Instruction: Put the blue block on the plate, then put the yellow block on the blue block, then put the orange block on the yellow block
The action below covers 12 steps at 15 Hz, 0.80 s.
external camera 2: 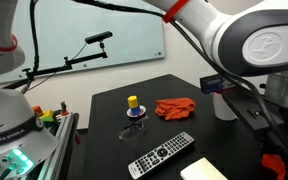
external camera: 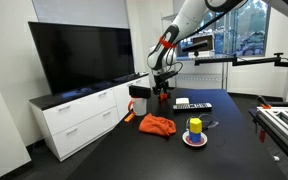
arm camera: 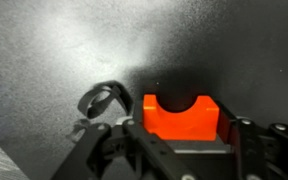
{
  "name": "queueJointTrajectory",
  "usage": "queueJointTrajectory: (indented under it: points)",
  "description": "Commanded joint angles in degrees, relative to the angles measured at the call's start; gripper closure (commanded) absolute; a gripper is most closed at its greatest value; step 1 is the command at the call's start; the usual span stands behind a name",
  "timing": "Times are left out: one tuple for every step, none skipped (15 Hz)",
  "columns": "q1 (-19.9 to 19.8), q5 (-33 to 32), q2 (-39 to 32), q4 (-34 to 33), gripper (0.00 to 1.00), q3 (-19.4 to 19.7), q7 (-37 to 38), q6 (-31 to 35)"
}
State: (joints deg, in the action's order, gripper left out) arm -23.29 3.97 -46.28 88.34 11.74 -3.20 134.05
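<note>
The orange block (arm camera: 179,112), with an arch cut in its top, is held just above the dark table in the wrist view. My gripper (arm camera: 181,128) straddles it, jaws pressed to its left and right sides. In an exterior view the gripper (external camera: 162,96) is down at the table's far end, near the cabinet. The yellow block (external camera: 195,125) (external camera 2: 132,101) stands on the blue block (external camera: 195,134) (external camera 2: 133,109). That stack sits on the small plate (external camera: 187,141) (external camera 2: 126,114), well away from the gripper.
An orange cloth (external camera: 157,126) (external camera 2: 174,107) lies between gripper and plate. A remote control (external camera: 192,105) (external camera 2: 162,153) lies on the table, and a white cup (external camera 2: 224,105) stands beyond the cloth. A black ring-shaped object (arm camera: 99,100) lies just left of the orange block. A TV and white cabinet (external camera: 84,115) flank the table.
</note>
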Motion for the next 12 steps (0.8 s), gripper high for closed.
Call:
queueJointTrajectory:
  points:
    - [0.62, -0.35, 6.88, 6.62, 0.58, -1.46, -3.45, 2.62]
    - [1.73, -1.19, 11.23, 11.83, 0.58, -2.33, -5.83, 4.48]
    - [2.35, -1.65, 13.70, 14.12, 0.58, -3.13, -7.78, 5.00]
    - [3.22, -2.30, 16.29, 16.82, 0.58, -3.62, -9.16, 5.60]
    - [4.04, -2.86, 19.32, 19.76, 0.58, -4.20, -10.77, 5.86]
    - [4.81, -3.37, 22.51, 22.84, 0.58, -4.62, -12.38, 5.92]
    - [5.76, -4.01, 25.79, 26.08, 0.58, -5.01, -13.80, 5.89]
    - [6.69, -4.80, 29.06, 29.46, 0.58, -5.26, -15.11, 5.94]
    - [7.54, -5.53, 32.26, 32.92, 0.58, -5.57, -16.37, 6.08]
    - [8.37, -6.03, 35.68, 36.56, 0.58, -5.97, -17.73, 5.86]
    - [9.36, -6.88, 39.33, 40.33, 0.58, -6.13, -18.84, 5.68]
    - [10.38, -7.63, 42.96, 44.16, 0.58, -6.37, -19.88, 5.63]
